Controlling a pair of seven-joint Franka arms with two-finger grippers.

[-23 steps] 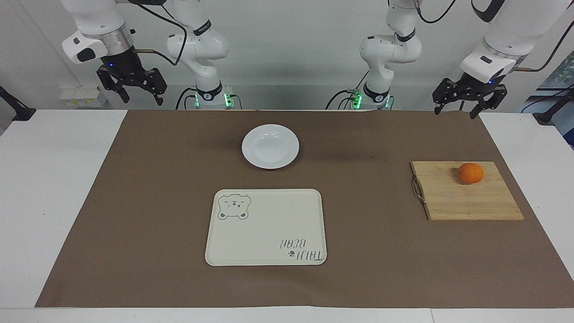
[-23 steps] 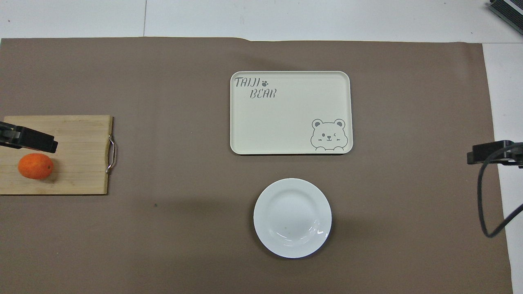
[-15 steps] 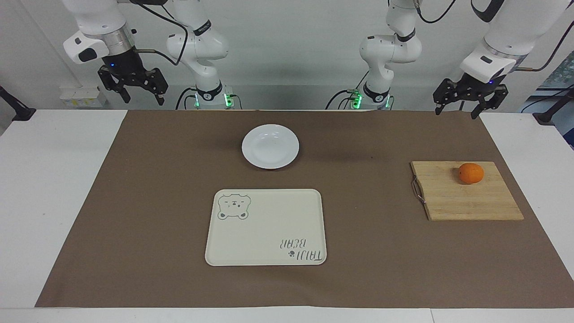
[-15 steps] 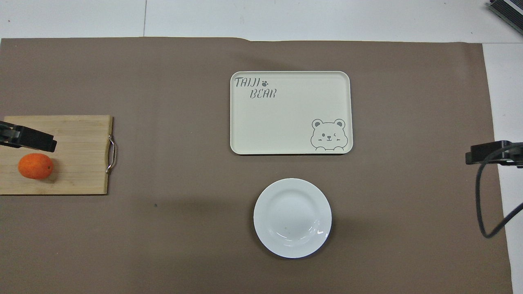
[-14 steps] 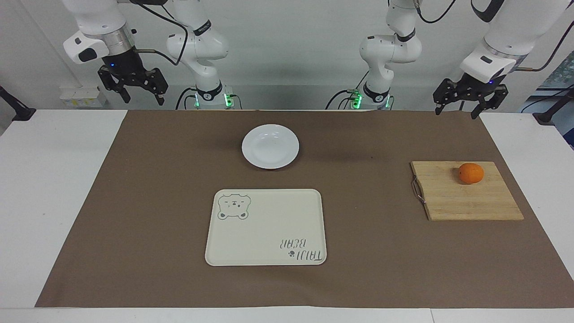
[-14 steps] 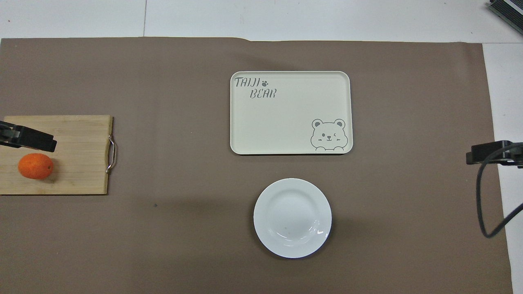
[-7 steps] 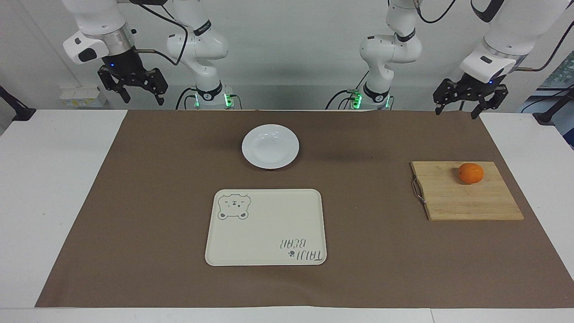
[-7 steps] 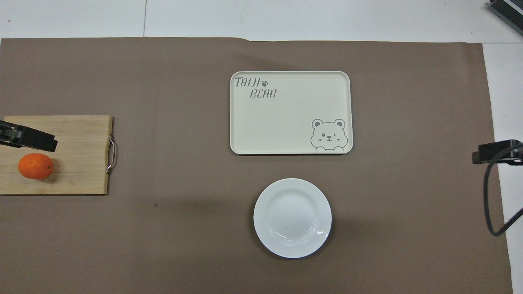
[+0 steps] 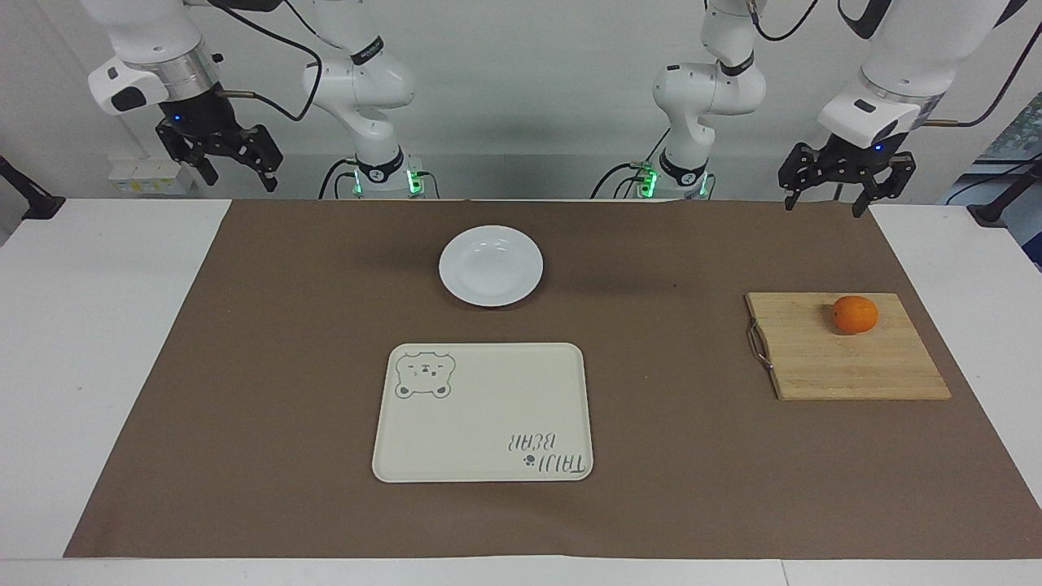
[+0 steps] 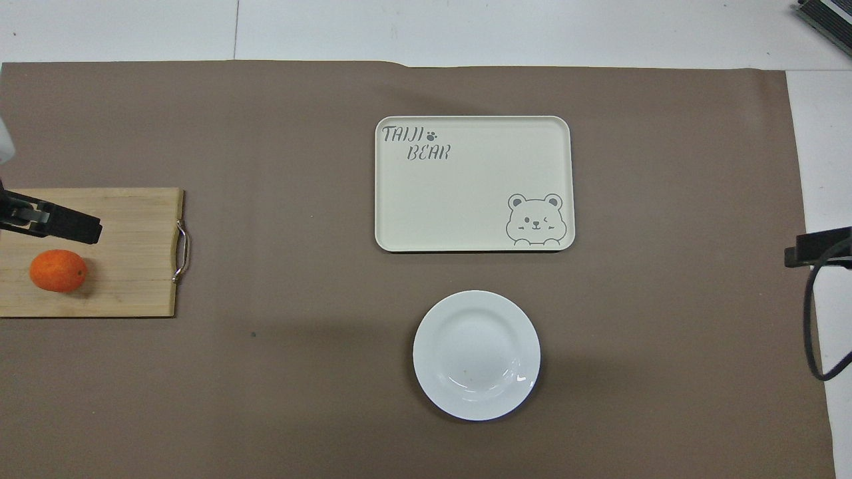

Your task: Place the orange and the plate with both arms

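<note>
The orange (image 9: 855, 314) (image 10: 58, 271) rests on a wooden cutting board (image 9: 847, 358) (image 10: 126, 253) toward the left arm's end of the table. The white plate (image 9: 491, 265) (image 10: 476, 354) sits empty on the brown mat, mid-table, nearer the robots than the tray. My left gripper (image 9: 824, 205) hangs open high in the air at the left arm's end; seen from overhead, one of its fingers (image 10: 66, 227) overlaps the board beside the orange. My right gripper (image 9: 238, 181) hangs open and empty, high over the right arm's end, away from the plate.
A cream rectangular tray (image 9: 482, 413) (image 10: 474, 183) with a bear drawing lies empty, farther from the robots than the plate. A brown mat (image 9: 285, 325) covers most of the white table. A metal handle (image 10: 181, 251) sticks out from the board's tray-side edge.
The right gripper has drifted outward toward its own end of the table. The left gripper has shifted slightly toward the table's middle. Orange, plate, tray and board have not moved.
</note>
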